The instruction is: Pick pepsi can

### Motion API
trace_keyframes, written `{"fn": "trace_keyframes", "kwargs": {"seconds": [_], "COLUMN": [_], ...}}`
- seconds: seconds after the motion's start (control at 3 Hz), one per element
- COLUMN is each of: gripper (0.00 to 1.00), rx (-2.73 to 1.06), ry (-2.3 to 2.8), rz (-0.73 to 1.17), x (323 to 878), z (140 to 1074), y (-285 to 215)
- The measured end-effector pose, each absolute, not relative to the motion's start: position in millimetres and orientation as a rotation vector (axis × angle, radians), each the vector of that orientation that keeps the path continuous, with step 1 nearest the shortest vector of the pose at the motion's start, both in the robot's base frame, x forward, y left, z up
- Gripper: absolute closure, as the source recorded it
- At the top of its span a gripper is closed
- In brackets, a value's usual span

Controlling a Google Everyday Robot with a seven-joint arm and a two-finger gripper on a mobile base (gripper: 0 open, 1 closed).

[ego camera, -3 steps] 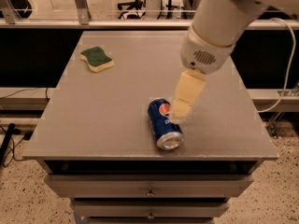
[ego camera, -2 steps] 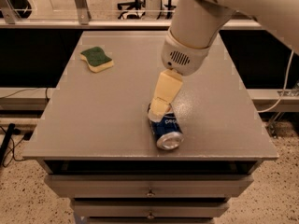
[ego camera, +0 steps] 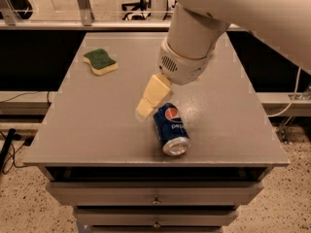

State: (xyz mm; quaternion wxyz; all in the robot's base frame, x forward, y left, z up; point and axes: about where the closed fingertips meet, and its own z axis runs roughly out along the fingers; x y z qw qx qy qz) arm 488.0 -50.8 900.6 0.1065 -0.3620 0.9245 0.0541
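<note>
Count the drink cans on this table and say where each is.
1. The pepsi can lies on its side near the table's front edge, with the gripper just left of it in view. The arm could hide others.

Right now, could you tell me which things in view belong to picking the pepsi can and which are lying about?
Belongs to the job: pepsi can, on its side near the front edge of the table; gripper, raised above the table near the can's far end.
Just lying about: green sponge, at its far corner.

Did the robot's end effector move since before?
Yes. The end effector slid left in the picture, from the right of the pepsi can's far end to its left, nearer the sponge.
</note>
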Motion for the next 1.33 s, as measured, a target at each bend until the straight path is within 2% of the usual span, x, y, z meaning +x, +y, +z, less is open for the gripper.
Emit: {"fn": "trace_keyframes", "kwargs": {"seconds": [0.67, 1.0, 1.33], "gripper": [0.00, 0.16, 0.39], "rx": [-0.582, -0.459, -0.406], "ry": [2.886, 2.923, 2.935], "rz": [0.185, 0.195, 0.198], "x": [470.6, 468.6, 469.7], "z": [860.7, 842.2, 833.0], "y": [-59.4, -63.6, -66.0]}}
